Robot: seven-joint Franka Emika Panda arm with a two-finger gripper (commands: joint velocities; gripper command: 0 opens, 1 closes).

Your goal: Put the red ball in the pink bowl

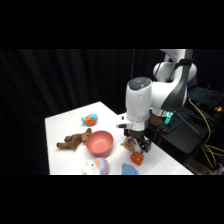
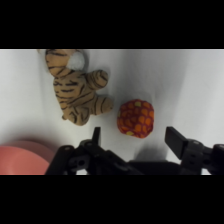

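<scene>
The arm [image 1: 170,90] reaches down, its end effector [image 2: 135,137] low with fingers spread apart.

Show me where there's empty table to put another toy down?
The back corner of the white table, behind the orange-and-blue toy, is bare, and so is the strip left of the brown plush. It is crowded in front: pink bowl, tiger toy, red ball, pincer.

Red ball [image 2: 135,118] with orange-yellow spots, tiger plush [image 2: 77,92] black-striped tan, pink bowl [image 1: 99,143].
</scene>
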